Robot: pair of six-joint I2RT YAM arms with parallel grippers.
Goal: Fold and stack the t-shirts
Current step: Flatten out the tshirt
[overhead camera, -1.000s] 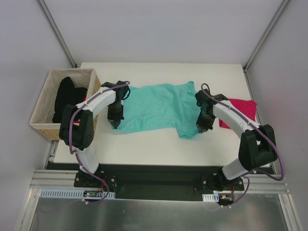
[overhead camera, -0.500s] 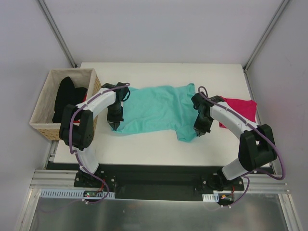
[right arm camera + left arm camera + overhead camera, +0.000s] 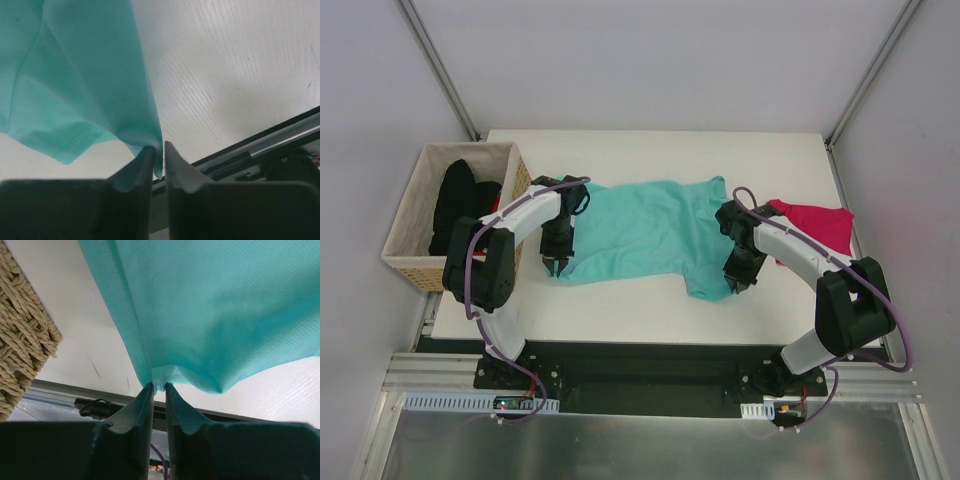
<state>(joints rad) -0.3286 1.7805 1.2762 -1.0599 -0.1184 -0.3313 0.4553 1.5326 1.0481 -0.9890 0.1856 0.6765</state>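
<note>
Top external: I dragged teal t-shirt (image 3: 640,225) nearer; left gripper (image 3: 557,267) just cracked open, right gripper (image 3: 734,289) too; fold next.

Robot lab cell, not a home. Left arm (image 3: 520,215) and right arm (image 3: 800,250) are bolted to an aluminium extrusion rail (image 3: 430,372) at the bottom of the frame, with purple cables (image 3: 470,275) exposed along the links. White table (image 3: 650,150) is boxed in by plain grey panels (image 3: 650,60), with metal posts (image 3: 438,68) in the upper corners. Props: teal t-shirt (image 3: 640,225) mid-table, woven basket (image 3: 410,215) at left, red cloth at right. Bare metal sheet (image 3: 640,450) along the bottom edge.
</note>
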